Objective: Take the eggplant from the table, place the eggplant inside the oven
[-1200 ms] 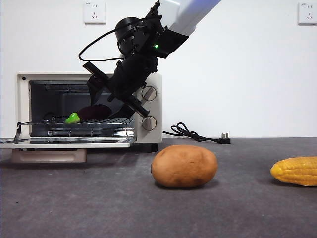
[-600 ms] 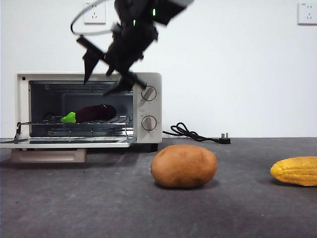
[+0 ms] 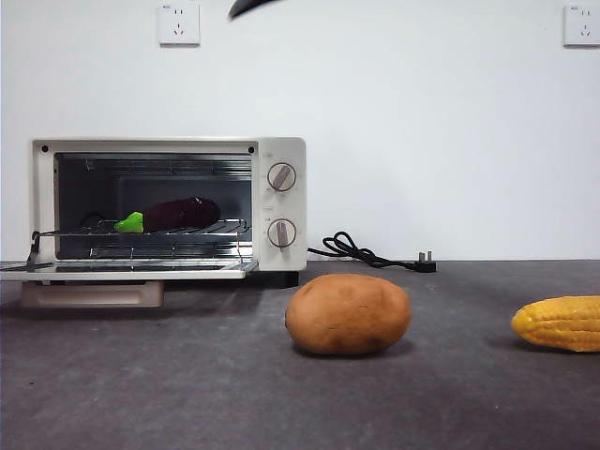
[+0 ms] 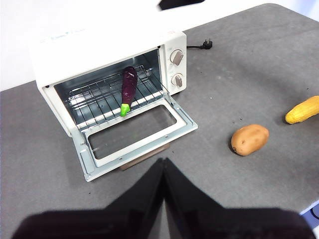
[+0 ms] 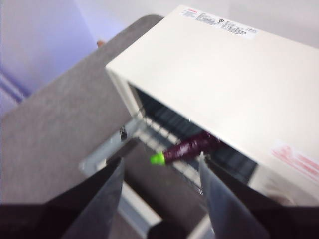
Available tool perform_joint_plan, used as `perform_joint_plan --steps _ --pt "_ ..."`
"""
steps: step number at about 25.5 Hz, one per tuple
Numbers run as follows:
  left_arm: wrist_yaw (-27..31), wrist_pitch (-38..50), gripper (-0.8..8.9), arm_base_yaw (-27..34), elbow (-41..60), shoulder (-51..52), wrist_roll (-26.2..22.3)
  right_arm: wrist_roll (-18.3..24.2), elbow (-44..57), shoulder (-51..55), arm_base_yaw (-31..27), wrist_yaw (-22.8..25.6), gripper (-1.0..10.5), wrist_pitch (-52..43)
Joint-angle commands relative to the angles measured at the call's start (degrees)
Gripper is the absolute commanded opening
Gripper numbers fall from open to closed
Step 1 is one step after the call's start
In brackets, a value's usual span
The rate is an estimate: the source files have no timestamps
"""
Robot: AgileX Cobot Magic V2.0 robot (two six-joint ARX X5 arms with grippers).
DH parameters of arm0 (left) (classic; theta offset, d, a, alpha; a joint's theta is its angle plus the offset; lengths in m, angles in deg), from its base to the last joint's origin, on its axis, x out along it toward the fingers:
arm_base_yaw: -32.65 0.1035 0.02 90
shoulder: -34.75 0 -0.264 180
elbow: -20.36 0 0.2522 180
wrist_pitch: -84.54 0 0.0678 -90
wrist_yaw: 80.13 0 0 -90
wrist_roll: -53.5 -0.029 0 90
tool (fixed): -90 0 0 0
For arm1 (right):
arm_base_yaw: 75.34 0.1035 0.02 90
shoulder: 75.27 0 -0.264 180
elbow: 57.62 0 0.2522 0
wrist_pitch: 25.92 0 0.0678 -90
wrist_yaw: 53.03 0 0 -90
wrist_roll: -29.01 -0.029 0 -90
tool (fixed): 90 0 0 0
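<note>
The dark purple eggplant (image 3: 171, 214) with its green stem lies on the wire rack inside the cream-white oven (image 3: 279, 202), whose door hangs open. It also shows on the rack in the left wrist view (image 4: 127, 89) and the right wrist view (image 5: 187, 147). My right gripper (image 5: 160, 172) is open and empty, high above the oven's front, showing only as a black tip (image 3: 248, 7) at the front view's top edge. My left gripper (image 4: 163, 167) hangs shut, well back from the oven over the table (image 3: 187, 394).
A brown potato (image 3: 348, 314) sits mid-table in front of the oven's right side, and a yellow corn cob (image 3: 561, 323) lies at the right edge. The oven's open door (image 3: 122, 272) juts forward over the table. A black power cord (image 3: 370, 253) lies behind.
My right gripper let go of the eggplant on the rack, drew back from the oven and rose almost out of the front view. The eggplant stays on the rack.
</note>
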Motion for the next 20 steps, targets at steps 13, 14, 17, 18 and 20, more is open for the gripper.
perform_joint_plan --steps 13,14,17,18,20 --pt "3.0 0.2 -0.06 -0.3 0.4 -0.1 -0.8 1.9 -9.2 2.9 -0.3 -6.4 2.5 9.6" --pt "3.5 0.2 -0.06 -0.3 0.4 -0.1 -1.0 1.9 -9.2 2.9 -0.3 -6.6 2.5 9.7" --pt "3.6 0.2 -0.06 -0.3 0.4 -0.1 -1.2 1.2 -9.1 3.0 -0.3 -6.7 2.5 9.7" --pt "3.7 0.2 -0.06 -0.3 0.4 -0.1 -1.3 0.8 -9.1 3.0 -0.3 -6.7 2.5 9.7" --pt "3.7 0.3 -0.06 -0.4 0.4 -0.1 -1.2 0.8 -9.1 3.4 -0.3 -6.6 2.5 9.7"
